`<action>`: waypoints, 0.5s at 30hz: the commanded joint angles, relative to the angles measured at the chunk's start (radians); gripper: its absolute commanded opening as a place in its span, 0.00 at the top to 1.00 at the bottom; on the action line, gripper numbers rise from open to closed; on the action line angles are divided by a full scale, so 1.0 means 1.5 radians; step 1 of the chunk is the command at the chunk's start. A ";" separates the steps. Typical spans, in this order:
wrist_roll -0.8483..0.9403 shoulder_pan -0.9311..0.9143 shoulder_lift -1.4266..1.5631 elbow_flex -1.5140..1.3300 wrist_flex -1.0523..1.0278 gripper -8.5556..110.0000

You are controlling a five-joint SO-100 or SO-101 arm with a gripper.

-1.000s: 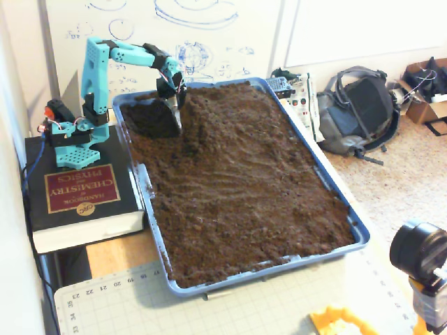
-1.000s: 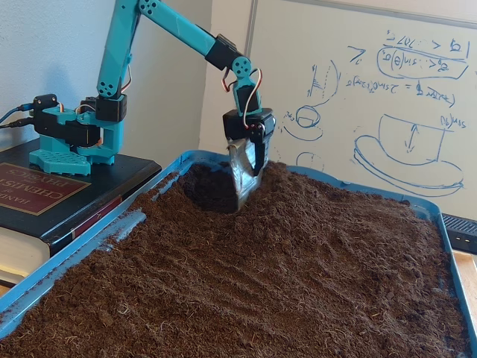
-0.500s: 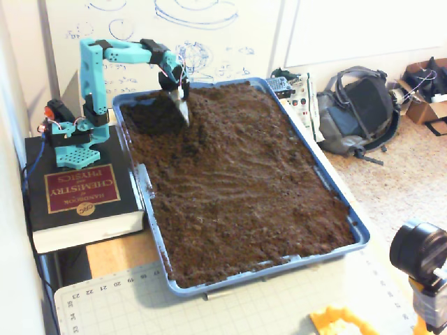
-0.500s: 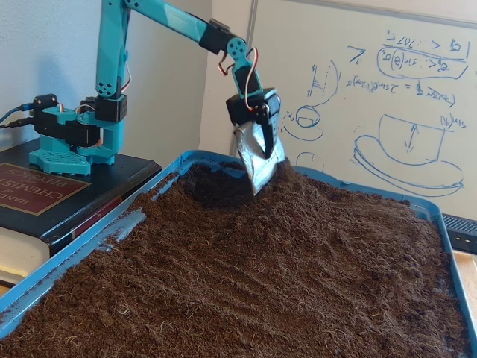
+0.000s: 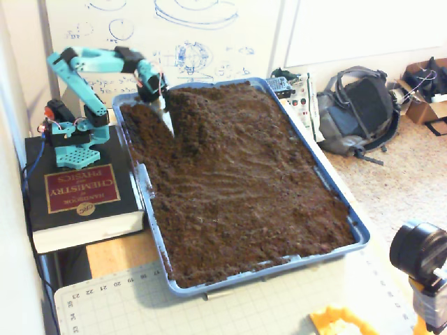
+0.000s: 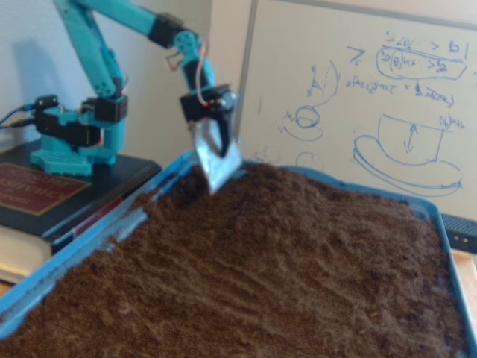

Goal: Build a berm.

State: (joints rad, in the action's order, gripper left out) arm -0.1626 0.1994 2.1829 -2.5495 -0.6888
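Chemistry handbook (image 5: 73, 192) left of blue tray (image 5: 360, 234); grey backpack (image 5: 360, 112), perhaps boxes, on floor.

Book (image 5: 82, 197) under the arm base: maroon cover label reads "HANDBOOK OF CHEMISTRY AND PHYSICS", upside down in this fixed view. Cutting mat (image 5: 209, 312) edge scale shows 19–23 and 33, 34. Whiteboard (image 6: 373, 97) scribbles aren't legible.

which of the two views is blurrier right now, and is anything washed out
The low side-on fixed view is the softer one: the arm and its hand are smeared, and the soil and whiteboard sketches lack crisp edges. The high fixed view is sharper, with clear ripples in the soil, though its whiteboard and right-hand floor look bright and pale.
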 commanded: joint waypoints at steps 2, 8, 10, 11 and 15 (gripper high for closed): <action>0.072 -0.071 0.117 -0.039 -0.057 0.93; 0.176 -0.130 0.208 -0.066 -0.210 0.93; 0.200 -0.151 0.220 -0.069 -0.237 0.93; 0.209 -0.163 0.224 -0.069 -0.247 0.93; 0.251 -0.194 0.183 -0.081 -0.252 0.93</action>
State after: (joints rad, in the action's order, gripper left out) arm 0.1687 -0.0552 2.4728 -2.6737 -1.0554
